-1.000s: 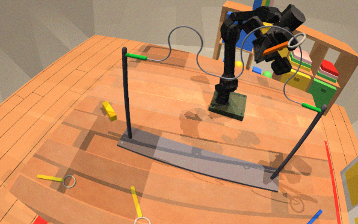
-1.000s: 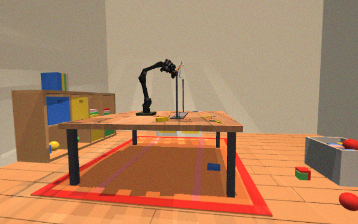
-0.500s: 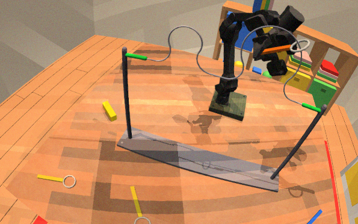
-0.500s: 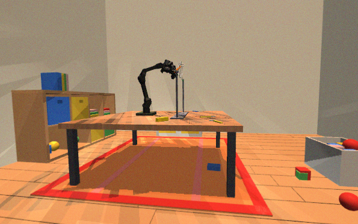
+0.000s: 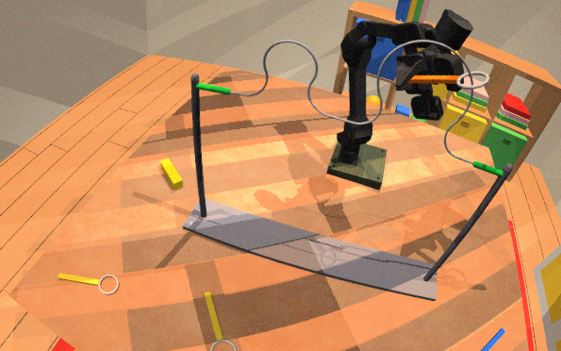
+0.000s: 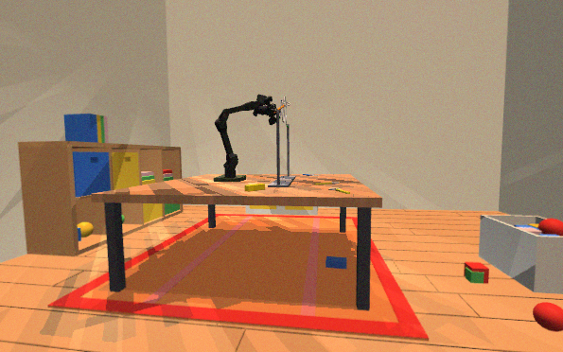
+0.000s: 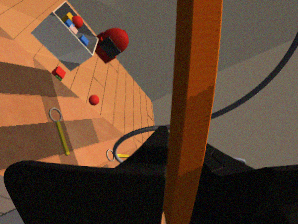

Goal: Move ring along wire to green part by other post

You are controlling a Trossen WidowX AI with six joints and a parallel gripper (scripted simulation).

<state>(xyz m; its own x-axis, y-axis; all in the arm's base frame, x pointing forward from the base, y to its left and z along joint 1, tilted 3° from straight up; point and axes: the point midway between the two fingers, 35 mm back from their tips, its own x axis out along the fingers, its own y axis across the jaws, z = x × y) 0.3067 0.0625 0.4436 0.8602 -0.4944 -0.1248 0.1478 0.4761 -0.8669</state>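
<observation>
The ring [image 5: 472, 88] is around or in front of the right downslope of the tall arch of the grey wire [image 5: 287, 41]; the wire crosses inside its outline, near its left side. Clearance is too small to judge. Its orange handle [image 5: 436, 78] [image 7: 192, 100] points left, nearly level. My gripper [image 5: 411, 79] [image 7: 168, 133] is shut on the handle's far end, behind the wire in the top view. The ring is out of the wrist view. One green part [image 5: 214, 89] is by the left post [image 5: 197, 142], the other green part [image 5: 487, 168] by the right post [image 5: 469, 222].
The grey base plate [image 5: 275, 238] joins the posts. A yellow block [image 5: 172, 174] lies left of the left post. Loose yellow-handled rings lie in front, and a blue stick [image 5: 493, 341] lies front right. A shelf [image 6: 46, 199] stands behind the arm.
</observation>
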